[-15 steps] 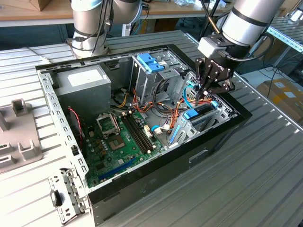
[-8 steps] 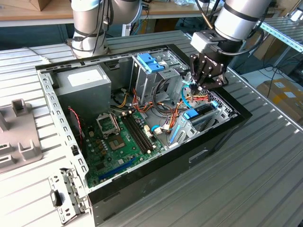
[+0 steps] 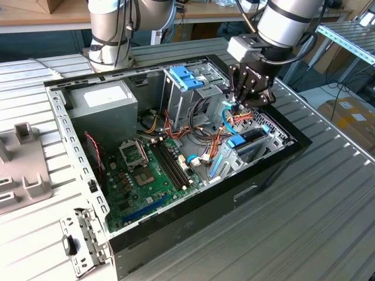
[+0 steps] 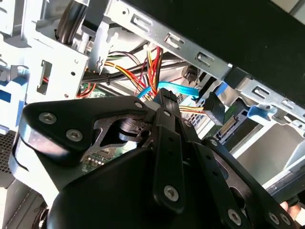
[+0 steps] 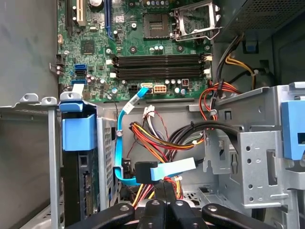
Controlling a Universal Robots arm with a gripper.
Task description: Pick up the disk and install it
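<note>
The disk [image 3: 253, 142] stands on edge in a metal bay at the case's side on the exterior view's right, with a blue tab [image 3: 237, 141] on its end. The first wrist view shows that blue tab [image 5: 78, 131] above the disk's dark edge [image 5: 75, 191]. My gripper [image 3: 239, 105] hangs inside the open computer case [image 3: 64, 126], just behind the disk's bay and above a bundle of cables. Its fingers are pressed together in both wrist views. The fingertips [image 4: 164, 98] meet a light-blue data cable [image 5: 174, 168] beside its black connector [image 5: 143, 171]. I cannot tell whether the cable is pinched.
A tall metal cage with light-blue handles [image 3: 186, 79] stands just beside the gripper. A grey power-supply box [image 3: 105, 99] fills the far corner. The green motherboard [image 3: 149, 170] lies on the case floor. Red, yellow and black wires [image 5: 157, 136] crowd the space under the gripper.
</note>
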